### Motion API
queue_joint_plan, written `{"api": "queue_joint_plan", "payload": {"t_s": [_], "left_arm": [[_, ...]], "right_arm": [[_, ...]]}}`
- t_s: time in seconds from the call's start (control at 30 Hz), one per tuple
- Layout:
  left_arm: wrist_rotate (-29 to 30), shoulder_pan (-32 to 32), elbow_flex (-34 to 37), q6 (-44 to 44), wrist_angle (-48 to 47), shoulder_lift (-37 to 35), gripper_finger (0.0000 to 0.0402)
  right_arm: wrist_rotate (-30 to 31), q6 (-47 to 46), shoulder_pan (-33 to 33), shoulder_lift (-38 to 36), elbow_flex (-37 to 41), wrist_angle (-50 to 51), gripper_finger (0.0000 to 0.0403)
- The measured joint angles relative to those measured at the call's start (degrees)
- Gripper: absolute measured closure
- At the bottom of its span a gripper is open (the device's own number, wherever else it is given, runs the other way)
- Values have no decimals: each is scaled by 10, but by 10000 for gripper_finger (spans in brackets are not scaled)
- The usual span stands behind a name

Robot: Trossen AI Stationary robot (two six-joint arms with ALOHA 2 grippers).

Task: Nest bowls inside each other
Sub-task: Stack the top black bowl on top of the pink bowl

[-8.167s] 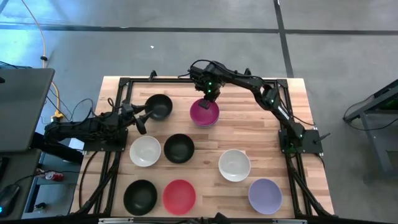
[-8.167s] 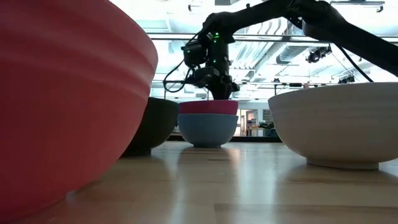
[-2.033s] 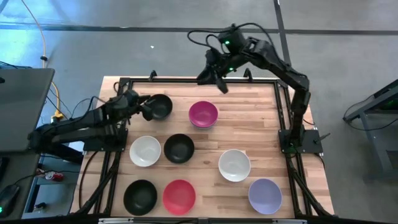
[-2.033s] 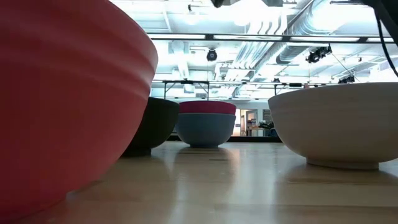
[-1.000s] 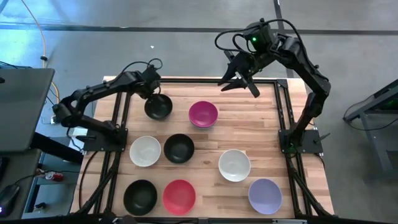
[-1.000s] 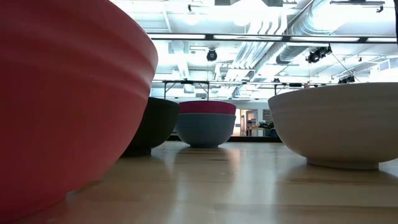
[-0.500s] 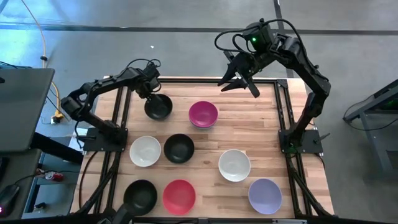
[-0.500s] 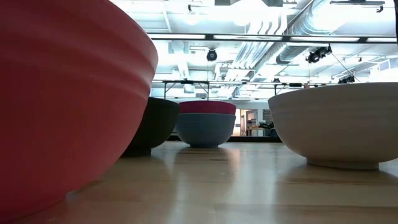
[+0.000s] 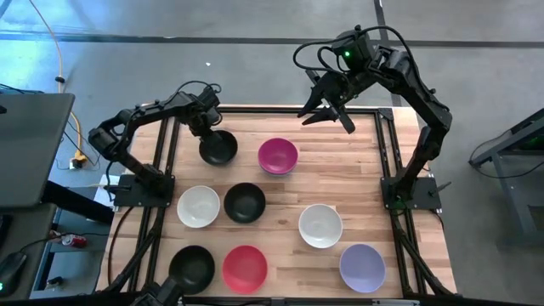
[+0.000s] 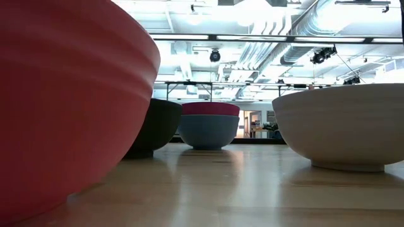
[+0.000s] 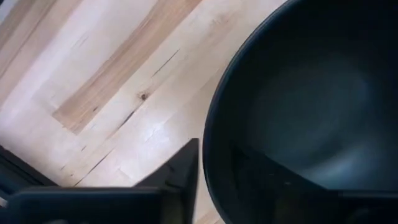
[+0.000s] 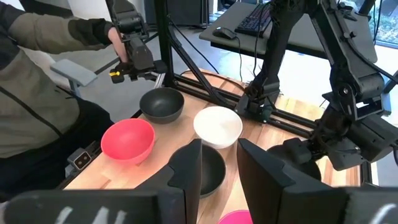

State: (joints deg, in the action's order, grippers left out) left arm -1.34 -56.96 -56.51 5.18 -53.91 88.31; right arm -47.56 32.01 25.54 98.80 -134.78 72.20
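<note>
I count one nest made so far: the magenta bowl (image 9: 278,155), upper middle of the high view, sits inside the blue bowl (image 10: 209,131), which only the low view shows under it. Everything else lies single on the table (image 9: 357,170): a black bowl (image 9: 218,147) upper left, a white bowl (image 9: 199,206) and a second black bowl (image 9: 245,202) in the middle row, another white bowl (image 9: 320,225) right of centre, then a third black bowl (image 9: 192,269), the red bowl (image 9: 245,268) and the lavender bowl (image 9: 362,267) along the bottom.

My left gripper (image 9: 206,125) is down at the upper-left black bowl; in its wrist view one finger stands outside the rim and one inside (I judge the jaws are closing on the wall, though I cannot tell whether they have it yet). The right gripper (image 9: 327,112) hangs over the table's top edge, fingers apart, holding nothing.

So most of the job is left, as I read it: seven loose bowls to stack.
</note>
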Motion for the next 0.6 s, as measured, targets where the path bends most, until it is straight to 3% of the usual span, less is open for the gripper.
{"api": "queue_joint_plan", "payload": {"t_s": [0.1, 0.17, 0.4, 0.6], "left_arm": [[0, -4, 0, 0, -2, 0, 380], [-4, -7, 0, -1, -3, 0, 393], [-3, -9, -13, 0, -21, 0, 397], [-25, 7, -96, -1, -88, 0, 399]], "right_arm": [[0, -1, -1, 0, 0, 0, 311], [0, -1, -1, 0, 0, 2, 311], [0, -1, -1, 0, 0, 22, 311], [10, -1, -1, 0, 0, 30, 311]]}}
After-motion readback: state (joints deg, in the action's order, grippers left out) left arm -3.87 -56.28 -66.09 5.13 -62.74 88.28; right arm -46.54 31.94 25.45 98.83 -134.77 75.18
